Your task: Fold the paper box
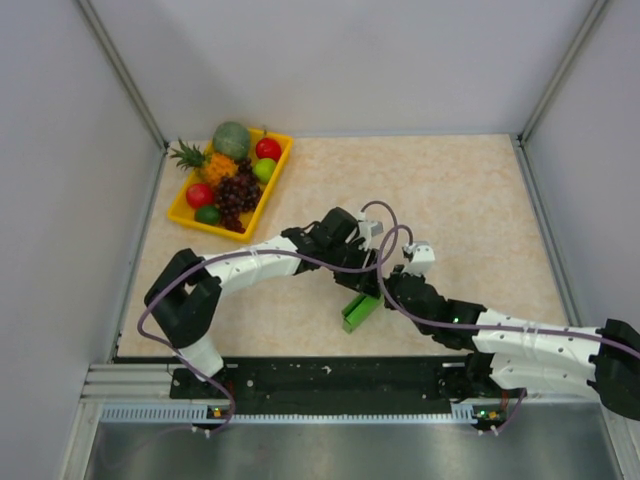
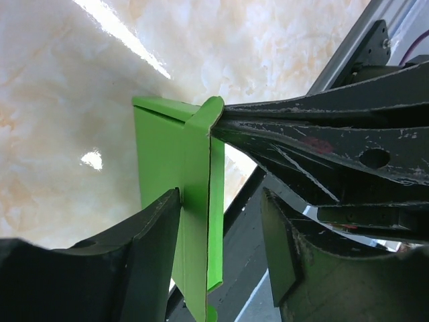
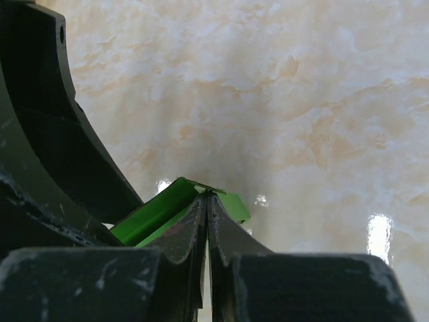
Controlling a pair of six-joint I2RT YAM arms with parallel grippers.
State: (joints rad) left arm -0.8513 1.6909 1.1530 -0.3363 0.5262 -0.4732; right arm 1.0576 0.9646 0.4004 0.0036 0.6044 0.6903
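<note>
Top cam first: can only make out the paper box [image 1: 360, 312] as a small green strip held up above the table [image 1: 470, 200]. Well apart from the yellow fruit tray [image 1: 281, 168], off toward the arm bases, half tucked under both wrists. Can't tell a thing about either set of jaws from up there.

Left wrist cam is way clearer. Shows the green card held on edge, folded into a narrow upright shape with a flap bent over the top. Sits right between the fingers of the left gripper [image 2: 221, 198]. Jaws apart, one finger just beside the card, the other with a clear gap. Also catches the right gripper [image 2: 218, 124] reaching in from the side, tips together and clamped on that top flap.

Right wrist cam backs up the pinch: fingers pressed flat against each other, thin green edge caught at the very tips, more green poking out behind. Only pale marbled tabletop past that.
</note>
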